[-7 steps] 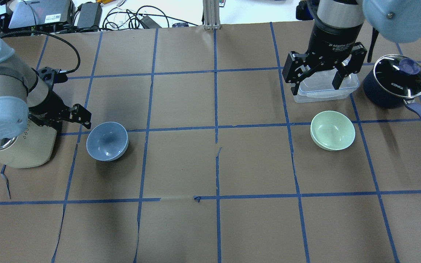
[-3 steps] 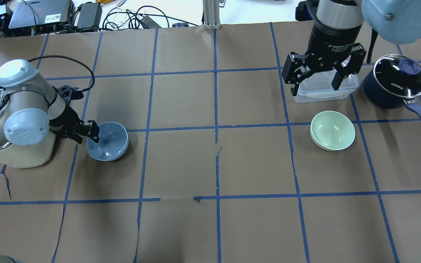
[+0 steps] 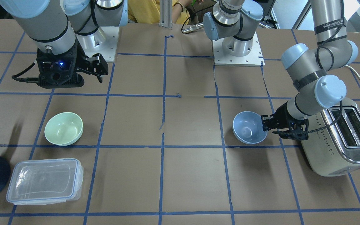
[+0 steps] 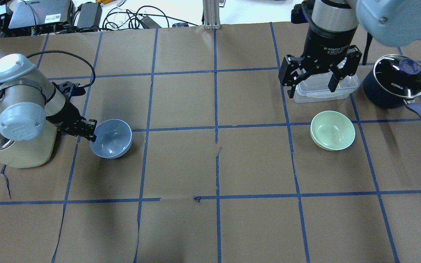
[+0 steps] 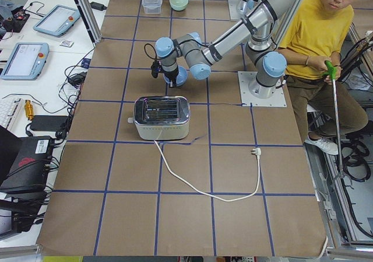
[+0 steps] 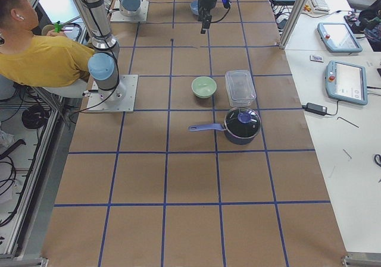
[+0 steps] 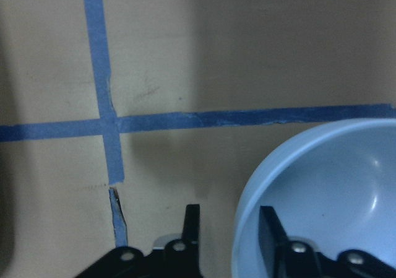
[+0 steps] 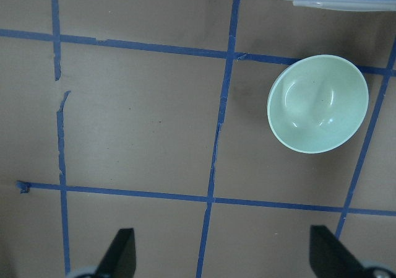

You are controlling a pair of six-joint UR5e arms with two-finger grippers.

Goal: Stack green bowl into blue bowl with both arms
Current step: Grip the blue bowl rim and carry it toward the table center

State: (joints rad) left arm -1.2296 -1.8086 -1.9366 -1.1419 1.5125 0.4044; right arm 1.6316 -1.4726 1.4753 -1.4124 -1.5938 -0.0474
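The blue bowl (image 4: pixel 113 140) hangs from my left gripper just above the brown paper next to the toaster; it also shows in the front view (image 3: pixel 248 128). My left gripper (image 4: pixel 91 132) reaches in low from the toaster side. In the left wrist view one finger (image 7: pixel 192 228) is outside the rim and one is inside the blue bowl (image 7: pixel 328 197), closed in on the wall. The green bowl (image 4: pixel 332 130) stands alone on the right and shows in the right wrist view (image 8: pixel 317 103). My right gripper (image 4: pixel 311 89) hangs open and empty, high above the table behind it.
A cream toaster (image 4: pixel 20 153) stands right behind my left arm. A clear lidded container (image 4: pixel 342 91) lies under my right gripper, and a navy saucepan (image 4: pixel 397 80) with a glass lid and long handle is beside it. A person in yellow (image 5: pixel 315 34) sits behind the robot.
My left arm swung in and lowered its fingers over the blue bowl's near rim. The bowl shifted slightly toward the table's middle. My right gripper drifted a little left and stayed open.
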